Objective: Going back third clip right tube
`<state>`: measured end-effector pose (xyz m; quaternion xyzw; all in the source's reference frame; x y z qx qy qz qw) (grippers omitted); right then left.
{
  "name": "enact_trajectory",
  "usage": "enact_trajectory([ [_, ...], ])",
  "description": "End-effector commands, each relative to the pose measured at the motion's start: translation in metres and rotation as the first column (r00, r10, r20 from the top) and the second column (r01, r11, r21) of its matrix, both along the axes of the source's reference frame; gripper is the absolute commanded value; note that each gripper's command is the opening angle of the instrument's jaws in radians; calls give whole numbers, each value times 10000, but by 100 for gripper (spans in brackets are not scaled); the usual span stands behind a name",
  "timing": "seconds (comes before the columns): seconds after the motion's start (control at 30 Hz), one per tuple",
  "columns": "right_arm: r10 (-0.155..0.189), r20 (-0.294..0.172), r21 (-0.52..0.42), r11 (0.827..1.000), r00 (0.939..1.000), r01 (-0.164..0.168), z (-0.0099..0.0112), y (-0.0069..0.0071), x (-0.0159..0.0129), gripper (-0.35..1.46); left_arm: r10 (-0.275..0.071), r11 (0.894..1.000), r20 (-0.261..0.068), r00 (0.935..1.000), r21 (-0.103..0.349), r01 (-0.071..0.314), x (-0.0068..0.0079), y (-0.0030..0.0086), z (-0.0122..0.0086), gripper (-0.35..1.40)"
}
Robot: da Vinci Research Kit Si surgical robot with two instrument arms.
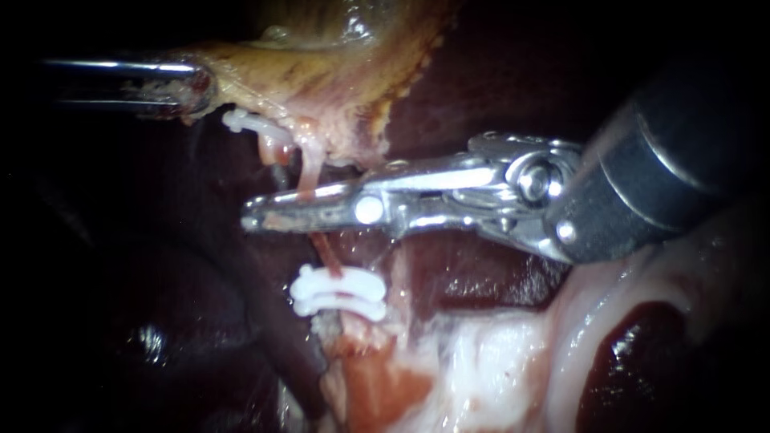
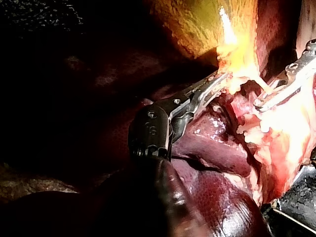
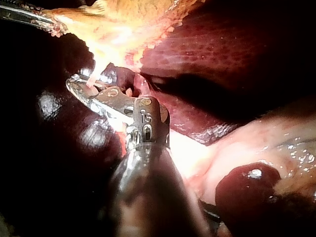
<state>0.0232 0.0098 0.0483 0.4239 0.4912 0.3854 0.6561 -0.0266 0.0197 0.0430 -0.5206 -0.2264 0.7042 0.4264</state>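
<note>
Right tube (image 1: pixel 310 164) runs upright from gallbladder (image 1: pixel 337 72) down to two clips (image 1: pixel 337 293), with the right instrument (image 1: pixel 261 215) crossing it midway.

Its long axis goes top to bottom in the endoscope view, leaning slightly rightward lower down. The white clips lie crosswise on it, one just beside the other. Another clip (image 1: pixel 249 123) sits near the gallbladder's edge, just left of the tube. The right instrument comes in level from the right, pointing left at right angles to the tube. Its jaws are slightly spread, with the tube in the gap. The left instrument (image 1: pixel 188 90) lies level from the left, its jaws pinching the gallbladder's edge.
</note>
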Motion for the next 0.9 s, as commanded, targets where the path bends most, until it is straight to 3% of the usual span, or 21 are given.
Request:
enact_trajectory([
  [0.03, 5, 3, 1, 10000, 10000, -5, 1, 0, -1, -35, 0, 10000, -1, 10000, -1, 0, 0, 0, 0, -35],
  [0.1, 9, 6, 1, 10000, 10000, -9, 2, 0, 0, -35, -1, 10000, -1, 10000, -1, 1, 0, 0, 0, -35],
  [0.13, 14, 9, -2, 10000, 10000, -14, 3, 0, 1, -27, 0, 10000, -1, 10000, -1, 0, 0, 0, 0, -35],
  [0.2, 50, 0, -13, 10000, 10000, -50, 6, 0, 5, 14, -2, 10000, -2, 10000, -2, 2, 0, 0, 0, -35],
  [0.3, 119, -54, -44, 9999, 9999, -119, 14, -1, 11, 38, -3, 10000, -4, 10000, -7, 3, -1, -1, 1, -35],
  [0.47, 122, -46, -239, 9996, 9999, -123, 33, -3, 13, 44, -24, 10000, -25, 10000, -16, 24, -1, -2, 1, -35],
  [0.6, -67, -150, -1349, 9908, 9999, 46, 57, -2, 10, 45, -27, 10000, -28, 10000, -19, 27, -1, -2, 1, -35],
  [0.8, -494, 414, -2980, 9527, 9979, 596, 86, 1, 3, 49, -30, 10000, -31, 10000, -22, 30, -1, -2, 1, -35],
  [0.9, -626, 606, -3887, 9178, 9962, 813, 88, 4, 1, 50, -15, 10000, -17, 10000, -22, 15, -2, -4, 1, -35],
])
